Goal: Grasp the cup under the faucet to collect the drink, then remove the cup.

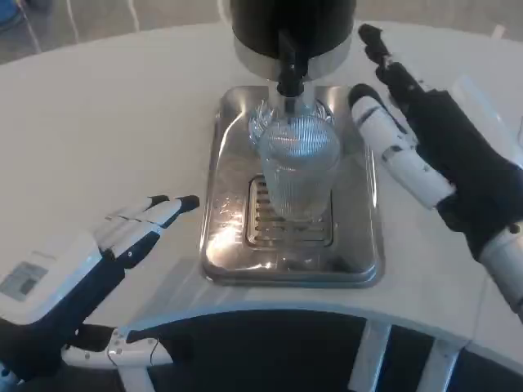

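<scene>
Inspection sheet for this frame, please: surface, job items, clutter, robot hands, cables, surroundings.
Surface: white table.
Job's things: clear ribbed cup upright on metal drip tray, under the black faucet of the dispenser.
Clutter: nothing seen.
Robot hands: left robot hand open, near the table's front edge, left of the tray; right robot hand open, beside the cup, not touching it.
Cables: nothing seen.
Surroundings: floor beyond the table, blurred.

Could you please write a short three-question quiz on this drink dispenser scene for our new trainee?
1. True or false: the right hand already grips the cup.
2. What does the cup stand on? A) bare table B) metal drip tray C) a plate
3. Fill in: the cup stands directly under the black ____.

Key: 1 false, it is beside the cup, fingers apart; 2 B; 3 faucet.
</scene>
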Motion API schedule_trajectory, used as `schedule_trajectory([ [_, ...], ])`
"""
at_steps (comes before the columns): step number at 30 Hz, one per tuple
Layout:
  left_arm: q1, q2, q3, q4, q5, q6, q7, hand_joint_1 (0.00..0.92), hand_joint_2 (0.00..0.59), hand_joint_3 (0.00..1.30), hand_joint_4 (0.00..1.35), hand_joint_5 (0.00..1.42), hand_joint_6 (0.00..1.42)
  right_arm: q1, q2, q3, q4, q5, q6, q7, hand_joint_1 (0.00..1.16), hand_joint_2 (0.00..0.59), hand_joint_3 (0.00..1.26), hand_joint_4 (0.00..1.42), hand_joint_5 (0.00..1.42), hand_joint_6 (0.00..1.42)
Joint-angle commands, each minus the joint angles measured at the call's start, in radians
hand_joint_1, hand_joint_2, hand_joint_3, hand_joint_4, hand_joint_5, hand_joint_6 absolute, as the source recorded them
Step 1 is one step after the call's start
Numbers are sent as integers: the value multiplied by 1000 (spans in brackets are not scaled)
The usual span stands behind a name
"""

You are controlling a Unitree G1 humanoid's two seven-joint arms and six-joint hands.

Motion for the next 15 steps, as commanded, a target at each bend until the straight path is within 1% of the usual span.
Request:
schedule_trajectory([
  [1, 14, 11, 14, -8, -2, 4, -19, 132, 78, 75, 0, 51, 128, -27, -19, 31, 30, 42, 14, -44, 36, 560, 0, 0, 0, 0],
  [5, -5, 9, 10, 0, -6, 21, -34, 131, 78, 76, 0, 50, 128, -44, -26, 65, 48, 63, 18, -80, 33, 560, 0, 0, 0, 0],
  [8, -30, 6, 4, 4, -13, 41, -51, 131, 78, 77, 0, 50, 128, -55, -22, 100, 62, 72, 25, -98, 31, 560, 0, 0, 0, 0],
  [11, -44, 2, 3, 4, -18, 54, -63, 130, 77, 81, 0, 50, 128, -64, -25, 123, 63, 78, 38, -113, 30, 560, 0, 0, 0, 0],
  [15, -55, 1, 2, 7, -23, 66, -77, 130, 77, 84, 0, 50, 128, -78, -29, 144, 59, 85, 61, -122, 28, 560, 0, 0, 0, 0],
])
